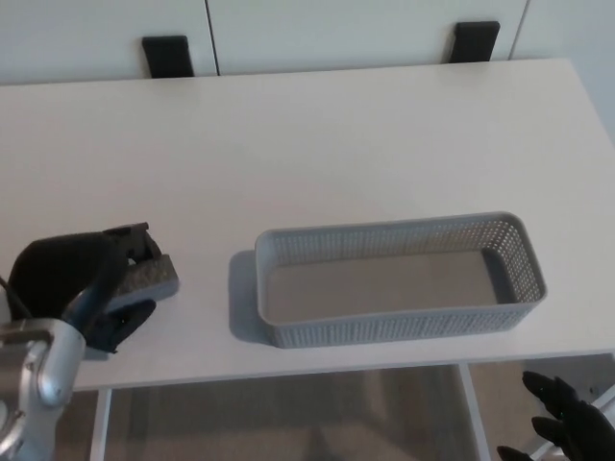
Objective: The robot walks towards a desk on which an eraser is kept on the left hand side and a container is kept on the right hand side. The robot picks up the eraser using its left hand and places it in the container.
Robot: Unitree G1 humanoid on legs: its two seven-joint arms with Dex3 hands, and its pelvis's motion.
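**One eraser in hand, one basket to reach**

One grasp is what I am working on: my left hand (82, 288) sits at the desk's (336, 134) near-left edge, well apart from the container (399, 331), with its fingers curled over the eraser (152, 277). Only the eraser's end nearest the container pokes out from under the fingers, grey and tilted. I read the hand as closed on it, though I cannot see whether the thumb below has a full bite or just a pinch on the edge.

The container, an empty grey mesh basket, lies long-side toward me, to the right of the eraser, with a strip of bare desk between them. My right hand (567, 427) hangs below the desk edge, past the container's near-right corner, fingers spread and holding nothing.

To do this step well I would confirm the grip is firm before lifting, raise the eraser straight up until it clears the container's rim, then carry it across toward the container's near end. Dragging low risks knocking the light basket sideways; a loose hold risks dropping the eraser short of it.
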